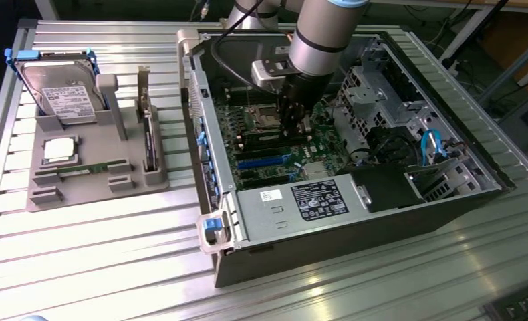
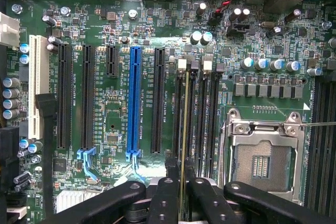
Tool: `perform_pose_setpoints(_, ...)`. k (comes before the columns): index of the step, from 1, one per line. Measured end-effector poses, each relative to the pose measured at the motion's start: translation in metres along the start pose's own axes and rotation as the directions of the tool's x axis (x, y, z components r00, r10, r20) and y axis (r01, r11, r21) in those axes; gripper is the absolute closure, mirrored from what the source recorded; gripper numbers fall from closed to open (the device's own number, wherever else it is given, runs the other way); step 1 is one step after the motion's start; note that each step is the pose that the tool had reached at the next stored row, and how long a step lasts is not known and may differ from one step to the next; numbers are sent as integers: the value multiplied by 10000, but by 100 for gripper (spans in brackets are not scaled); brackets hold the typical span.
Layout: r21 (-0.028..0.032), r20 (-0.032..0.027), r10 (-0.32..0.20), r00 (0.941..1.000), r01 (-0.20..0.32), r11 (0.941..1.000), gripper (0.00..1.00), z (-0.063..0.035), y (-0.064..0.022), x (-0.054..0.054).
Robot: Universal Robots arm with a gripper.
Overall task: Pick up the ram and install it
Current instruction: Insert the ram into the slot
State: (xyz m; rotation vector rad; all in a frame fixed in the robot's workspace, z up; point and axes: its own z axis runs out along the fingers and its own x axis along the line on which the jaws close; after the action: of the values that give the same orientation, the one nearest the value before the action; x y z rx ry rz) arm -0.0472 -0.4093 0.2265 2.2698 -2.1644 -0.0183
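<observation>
The ram (image 2: 186, 119) shows edge-on as a thin strip, running lengthwise along one of the black memory slots (image 2: 202, 119) on the green motherboard. My gripper (image 2: 182, 174) is shut on its near end, with a black finger (image 2: 169, 187) on each side. Whether the ram sits in the slot or hovers just above it I cannot tell. In the exterior view, my gripper (image 1: 293, 127) reaches straight down into the open computer case (image 1: 353, 200), over the middle of the motherboard.
Beside the slots lie the empty CPU socket (image 2: 262, 156) and a blue expansion slot (image 2: 135, 98). At the exterior view's left, a grey holder (image 1: 85, 194) carries a hard drive (image 1: 63, 90), an upright dark card (image 1: 146, 127), a processor (image 1: 59, 148) and a green strip (image 1: 90, 167).
</observation>
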Motion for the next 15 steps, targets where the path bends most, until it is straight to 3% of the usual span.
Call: perform_pose_setpoints(15,-1,-2,-169,9999,169,9999,86,4,5,12)
